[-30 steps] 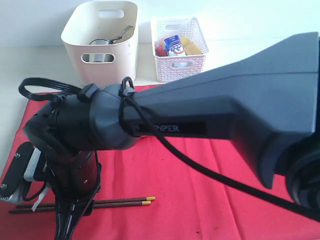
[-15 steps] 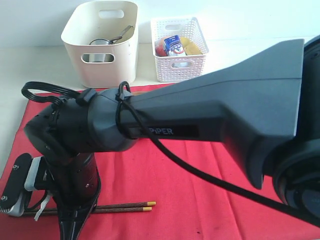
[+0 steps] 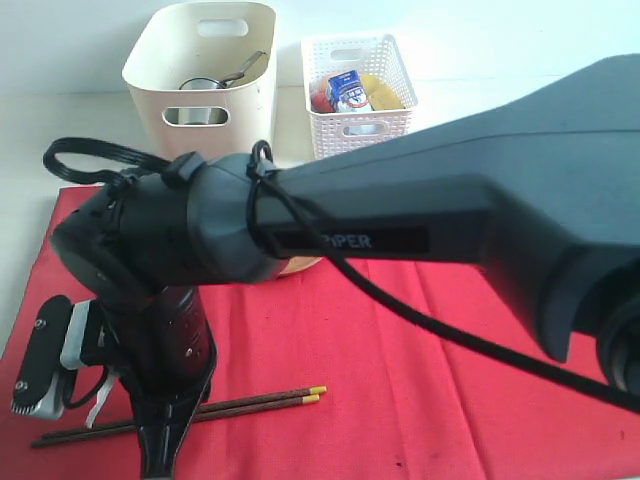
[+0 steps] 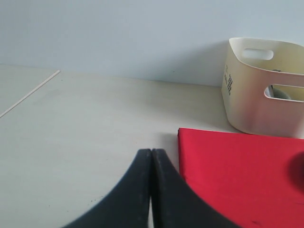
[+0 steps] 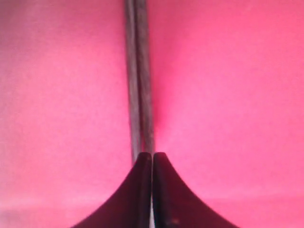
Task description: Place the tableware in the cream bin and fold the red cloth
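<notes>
The chopsticks (image 3: 250, 406) lay on the near left part of the red cloth (image 3: 420, 380), yellow tips to the right. The right pincer (image 5: 152, 159) was pressed together on their dark shafts, well short of the tips. With a pinch so near the middle, the free ends would probably balance. A slow, straight lift, with both sticks checked for rising together, seemed wise before carrying them over to the cream bin (image 3: 245, 120) on the far side. They should be released low over its mouth, so that they drop in and not into the white lattice basket (image 3: 360, 135) just to its right. The left pincer (image 4: 151, 156) was pressed together too, holding nothing, over the bare surface (image 4: 85, 123) beside the cloth's far left corner.

The right arm (image 3: 450, 220) blocked much of the cloth's middle. A tan sliver (image 3: 300, 265) under it could not be identified. Whether both sticks were truly caught could not be settled, since the wrist view was blurred at the tips. The bin's contents showed only partly: a steel cup (image 3: 200, 84) and a handle.
</notes>
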Robot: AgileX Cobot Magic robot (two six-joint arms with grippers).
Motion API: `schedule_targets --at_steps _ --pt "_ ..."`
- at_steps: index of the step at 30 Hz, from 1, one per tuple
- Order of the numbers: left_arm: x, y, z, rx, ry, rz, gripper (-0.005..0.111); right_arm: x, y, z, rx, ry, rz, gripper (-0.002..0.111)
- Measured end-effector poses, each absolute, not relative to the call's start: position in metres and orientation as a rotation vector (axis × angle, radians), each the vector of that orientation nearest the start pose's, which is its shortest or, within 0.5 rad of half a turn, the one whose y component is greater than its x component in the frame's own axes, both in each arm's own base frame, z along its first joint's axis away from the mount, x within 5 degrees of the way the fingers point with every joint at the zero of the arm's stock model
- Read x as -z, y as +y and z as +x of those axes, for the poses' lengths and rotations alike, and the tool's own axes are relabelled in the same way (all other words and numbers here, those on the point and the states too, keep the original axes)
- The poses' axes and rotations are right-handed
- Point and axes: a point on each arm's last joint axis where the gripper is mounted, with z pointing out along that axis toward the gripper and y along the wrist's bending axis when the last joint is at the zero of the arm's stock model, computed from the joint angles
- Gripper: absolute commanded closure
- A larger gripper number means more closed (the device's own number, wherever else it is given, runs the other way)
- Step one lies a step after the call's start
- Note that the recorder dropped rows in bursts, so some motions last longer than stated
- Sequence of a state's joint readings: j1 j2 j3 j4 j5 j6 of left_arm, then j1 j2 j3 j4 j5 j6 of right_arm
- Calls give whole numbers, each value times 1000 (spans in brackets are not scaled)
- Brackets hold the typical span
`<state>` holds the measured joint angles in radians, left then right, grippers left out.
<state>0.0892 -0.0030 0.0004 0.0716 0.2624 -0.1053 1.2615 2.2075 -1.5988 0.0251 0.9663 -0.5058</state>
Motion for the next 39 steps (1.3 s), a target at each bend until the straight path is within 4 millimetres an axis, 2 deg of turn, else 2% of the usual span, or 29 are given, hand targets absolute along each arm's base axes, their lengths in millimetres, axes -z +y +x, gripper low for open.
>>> schedule_targets --at_steps 6,11,16,19,22,24,28,32,34,39 --pt "-189 7 55 -55 1739 -123 105 -133 407 154 -60 2031 -2291 108" --pt "-189 7 55 -55 1739 -123 105 -133 405 156 -55 2110 -2232 107" --pt "-189 7 55 -55 1739 -123 105 -133 411 141 -58 2099 -2240 84" --pt "-189 7 55 -55 1739 -123 105 -133 416 129 -68 2062 -2259 65" --pt "-189 7 55 -55 1739 -123 105 -133 418 121 -71 2036 -2280 54" --pt "-189 7 55 -55 1739 -123 105 -133 419 118 -79 2023 -2298 52" --pt "-189 7 55 -55 1739 -123 105 -131 418 117 -86 2018 -2324 52" --pt "-189 7 55 -55 1739 -123 105 -116 418 117 -66 2016 -2367 56" --pt "-189 7 55 -55 1739 -123 105 -114 418 116 -66 2005 -2391 63" --pt "-189 7 55 -55 1739 -123 105 -113 418 116 -74 1989 -2410 90"
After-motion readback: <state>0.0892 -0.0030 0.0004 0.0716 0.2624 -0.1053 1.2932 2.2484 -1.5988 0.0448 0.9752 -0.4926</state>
